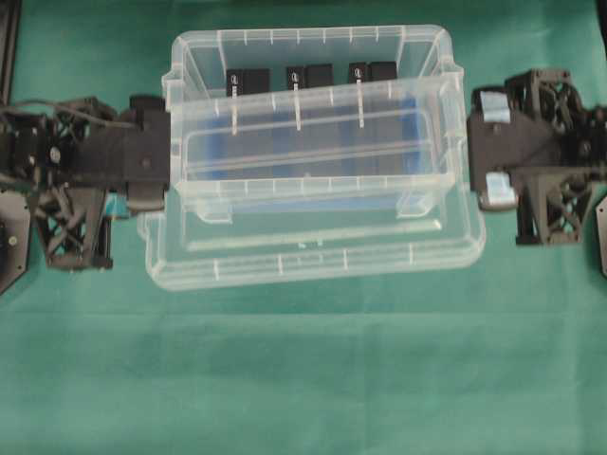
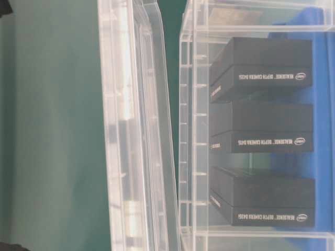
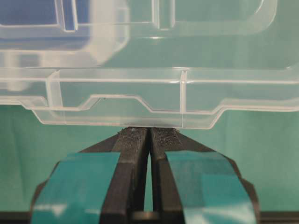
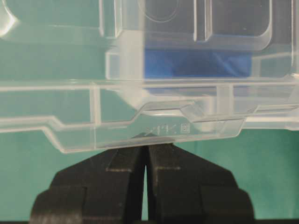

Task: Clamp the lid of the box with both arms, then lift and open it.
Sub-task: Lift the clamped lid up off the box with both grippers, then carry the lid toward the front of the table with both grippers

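So the lid (image 1: 313, 223) hangs between both tools, shifted off the box (image 1: 303, 71) toward the near side. Left tool (image 3: 149, 133) is pinched tight on the lid's edge tab right at its tips, and right tool (image 4: 145, 149) is clamped likewise on the opposite end.

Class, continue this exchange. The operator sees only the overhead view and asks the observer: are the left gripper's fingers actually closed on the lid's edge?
Observer: Yes. The left wrist view shows the left gripper shut on the lid at its rim.
Operator: And the right?
Observer: The right gripper is shut on the rim too.
Operator: Is the lid off the box?
Observer: The table-level view shows green cloth between lid and box wall.
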`<move>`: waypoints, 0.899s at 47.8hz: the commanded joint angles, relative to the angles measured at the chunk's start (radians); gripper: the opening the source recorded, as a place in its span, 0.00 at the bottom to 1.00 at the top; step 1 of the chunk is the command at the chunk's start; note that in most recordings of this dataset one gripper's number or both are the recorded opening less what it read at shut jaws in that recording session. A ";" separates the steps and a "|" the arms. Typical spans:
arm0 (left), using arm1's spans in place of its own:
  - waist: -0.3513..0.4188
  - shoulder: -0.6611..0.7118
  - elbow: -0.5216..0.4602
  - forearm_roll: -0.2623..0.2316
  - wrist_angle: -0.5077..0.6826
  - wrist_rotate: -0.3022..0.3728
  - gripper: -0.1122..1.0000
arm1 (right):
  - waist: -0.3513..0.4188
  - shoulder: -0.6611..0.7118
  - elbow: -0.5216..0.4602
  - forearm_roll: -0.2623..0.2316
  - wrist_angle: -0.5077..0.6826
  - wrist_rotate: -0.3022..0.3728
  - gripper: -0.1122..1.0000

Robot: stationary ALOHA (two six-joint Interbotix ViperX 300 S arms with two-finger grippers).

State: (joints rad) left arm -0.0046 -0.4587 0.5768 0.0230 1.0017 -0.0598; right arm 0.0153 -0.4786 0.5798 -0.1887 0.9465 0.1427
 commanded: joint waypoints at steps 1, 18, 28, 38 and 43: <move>-0.015 0.000 -0.060 0.006 -0.023 -0.026 0.11 | 0.067 0.006 -0.035 -0.020 -0.012 0.046 0.10; -0.104 0.003 -0.061 0.008 -0.049 -0.083 0.11 | 0.196 0.040 -0.043 -0.077 0.032 0.209 0.10; -0.152 0.003 -0.063 0.011 -0.072 -0.114 0.11 | 0.256 0.064 -0.058 -0.109 0.046 0.270 0.10; -0.186 0.005 -0.069 0.009 -0.084 -0.138 0.11 | 0.313 0.091 -0.075 -0.147 0.066 0.324 0.10; -0.192 0.017 -0.078 0.009 -0.084 -0.143 0.11 | 0.328 0.095 -0.078 -0.161 0.067 0.344 0.10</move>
State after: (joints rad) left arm -0.2010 -0.4479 0.5676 0.0230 0.9695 -0.1994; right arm 0.3390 -0.3835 0.5691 -0.3221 1.0324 0.4694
